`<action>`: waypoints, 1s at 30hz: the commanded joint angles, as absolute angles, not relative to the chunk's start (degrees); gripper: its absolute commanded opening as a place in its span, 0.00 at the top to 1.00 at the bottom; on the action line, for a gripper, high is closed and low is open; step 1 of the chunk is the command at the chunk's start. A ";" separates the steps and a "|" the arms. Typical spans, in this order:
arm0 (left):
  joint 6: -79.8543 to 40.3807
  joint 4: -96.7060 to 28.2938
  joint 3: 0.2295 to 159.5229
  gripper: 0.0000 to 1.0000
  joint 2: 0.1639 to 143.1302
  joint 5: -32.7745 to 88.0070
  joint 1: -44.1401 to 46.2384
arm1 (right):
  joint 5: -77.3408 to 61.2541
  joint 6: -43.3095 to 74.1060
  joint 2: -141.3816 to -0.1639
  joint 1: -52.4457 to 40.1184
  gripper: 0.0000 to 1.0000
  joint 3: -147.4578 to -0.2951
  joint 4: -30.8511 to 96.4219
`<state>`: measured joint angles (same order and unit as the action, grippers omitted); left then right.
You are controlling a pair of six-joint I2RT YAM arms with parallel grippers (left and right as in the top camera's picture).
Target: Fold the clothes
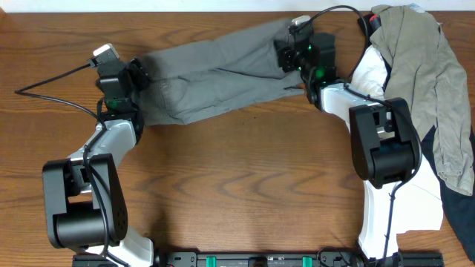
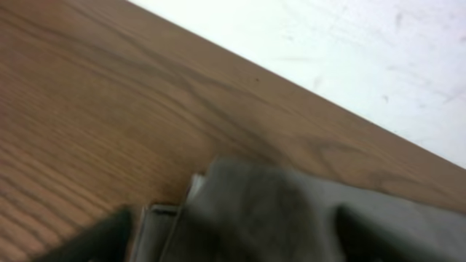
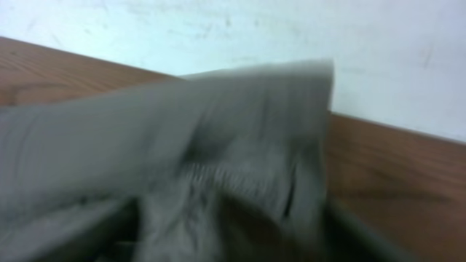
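Both left hand and right hand touch grey shorts.

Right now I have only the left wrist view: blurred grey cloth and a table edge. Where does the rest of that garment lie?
Observer: The grey shorts lie stretched sideways along the far side of the table.
Operator: Where are the arms?
Observer: The left gripper is at the shorts' left end and the right gripper at their right end. I cannot tell whether either is gripping.
Operator: Anything else nearby?
Observer: There is a pile at the table's right edge: a khaki garment draped over a white one, with navy cloth at the near end.
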<state>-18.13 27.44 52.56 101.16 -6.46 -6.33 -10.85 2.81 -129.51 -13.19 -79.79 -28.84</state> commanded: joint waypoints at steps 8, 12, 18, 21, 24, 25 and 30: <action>-17.82 20.36 53.49 0.02 98.30 -4.27 -6.39 | -15.53 6.79 -121.34 -10.61 0.01 -80.53 -18.52; -16.21 14.70 53.49 0.02 95.39 2.42 -6.39 | -18.17 6.07 -116.64 -9.78 0.01 -80.53 -8.71; -11.77 4.82 53.49 0.02 93.93 8.43 -5.78 | -22.72 2.46 -116.11 -10.90 0.33 -80.53 0.54; -7.60 0.62 53.49 0.02 94.19 8.38 -5.17 | -22.65 1.37 -116.86 -12.25 0.78 -80.53 4.10; -4.80 -1.72 53.49 0.02 94.30 8.34 -5.04 | -22.50 0.91 -117.84 -13.43 0.95 -80.53 5.50; -4.64 -2.20 53.49 0.01 94.30 8.27 -5.06 | -22.52 0.34 -118.13 -13.96 0.96 -80.53 5.89; -4.71 -2.35 53.49 0.01 94.30 8.19 -5.04 | -22.24 -0.58 -120.53 -15.53 0.98 -80.53 6.20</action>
<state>-6.61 -2.33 52.84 94.28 7.57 -5.08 -21.74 1.17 -118.61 -14.63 -80.40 6.04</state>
